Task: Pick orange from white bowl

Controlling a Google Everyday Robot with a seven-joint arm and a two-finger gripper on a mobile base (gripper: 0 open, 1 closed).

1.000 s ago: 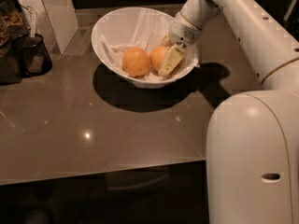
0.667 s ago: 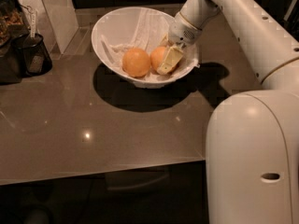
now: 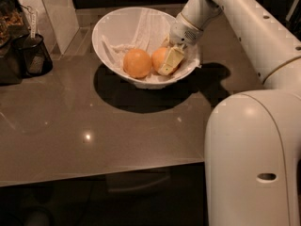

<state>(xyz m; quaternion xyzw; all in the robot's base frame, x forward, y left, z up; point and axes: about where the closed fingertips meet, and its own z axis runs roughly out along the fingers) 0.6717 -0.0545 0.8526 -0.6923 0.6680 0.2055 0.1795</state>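
Observation:
The white bowl (image 3: 113,27), lined with crumpled white paper, stands at the back of the dark table and holds two oranges. The rounder, deeper-orange twin (image 3: 137,63) lies on the left. The orange (image 3: 158,58) lies on the right, partly covered. My gripper (image 3: 165,60) reaches down into the bowl from the right and is shut on this orange. One cream finger (image 3: 171,61) lies across its front and the other finger is hidden behind it. The orange still rests in the bowl.
The grey-brown table (image 3: 94,126) reaches to the front edge. A dark mesh holder (image 3: 33,55) and a snack container (image 3: 9,22) stand at the left. A pale upright panel (image 3: 56,8) stands behind them. My white arm and base (image 3: 254,159) fill the right side.
Almost nothing has moved. My gripper stays at the right-hand orange in the bowl, and both oranges keep their places.

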